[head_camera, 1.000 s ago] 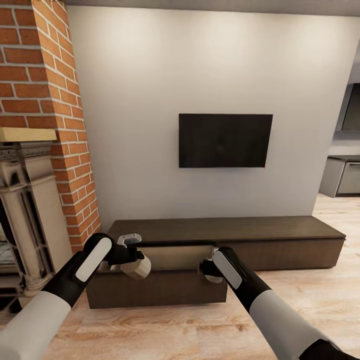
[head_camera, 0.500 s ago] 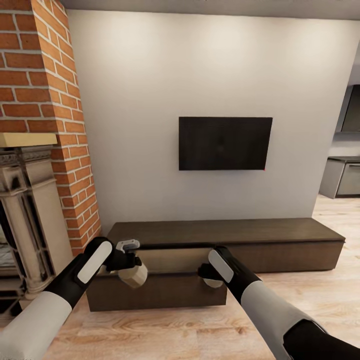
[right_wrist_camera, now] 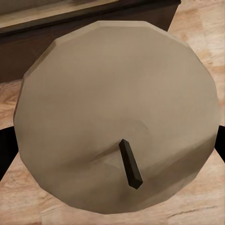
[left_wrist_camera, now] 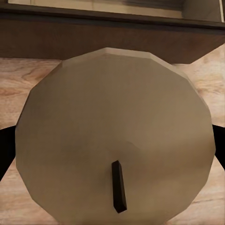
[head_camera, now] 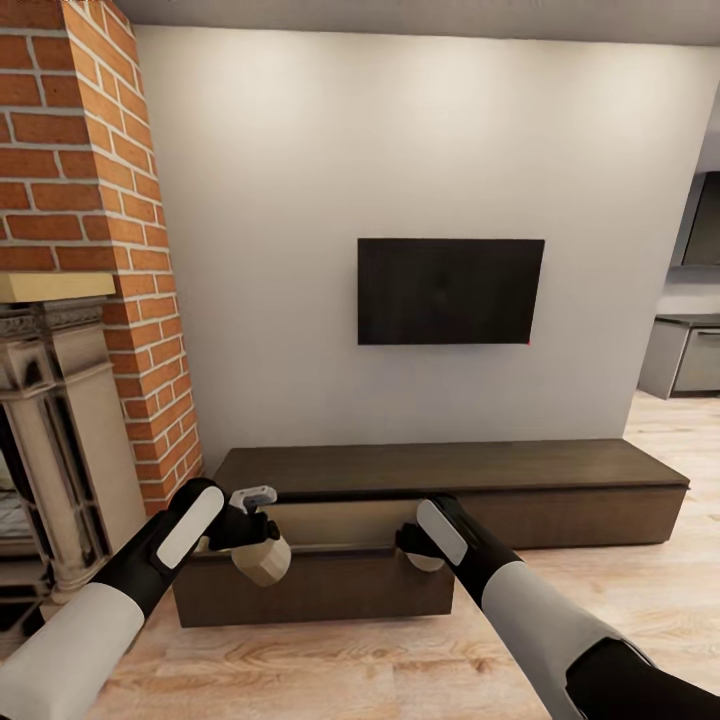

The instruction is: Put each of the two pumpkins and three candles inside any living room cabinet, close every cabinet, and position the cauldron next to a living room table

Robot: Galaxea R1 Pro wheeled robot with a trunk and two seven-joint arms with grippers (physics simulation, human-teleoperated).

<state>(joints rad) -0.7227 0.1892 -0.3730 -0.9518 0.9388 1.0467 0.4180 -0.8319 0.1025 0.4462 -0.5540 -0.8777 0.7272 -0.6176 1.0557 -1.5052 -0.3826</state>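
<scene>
The long dark-brown cabinet (head_camera: 450, 465) stands against the wall, and its left drawer (head_camera: 340, 522) is pulled open, showing a tan inside. My left gripper (head_camera: 256, 552) is shut on a grey-brown candle (head_camera: 264, 566) in front of the drawer's left end. In the left wrist view this candle (left_wrist_camera: 112, 126), with its dark wick, hangs over the floor just before the cabinet front (left_wrist_camera: 93, 40). My right gripper (head_camera: 420, 548) is shut on a second candle (head_camera: 431, 563) at the drawer's right front corner. That candle (right_wrist_camera: 117, 112) appears large in the right wrist view. The pumpkins, cauldron and table are out of view.
A brick chimney (head_camera: 90, 200) and a stone fireplace surround (head_camera: 60, 420) stand at the left, close to my left arm. A dark TV (head_camera: 450, 290) hangs on the wall above the cabinet. Wood floor (head_camera: 620, 590) lies open to the right, and a kitchen counter (head_camera: 685, 355) stands far right.
The whole view has shifted slightly downward. My left gripper has lowered its candle a little in front of the drawer. The right forearm has drawn in, its candle staying at the drawer's right corner.
</scene>
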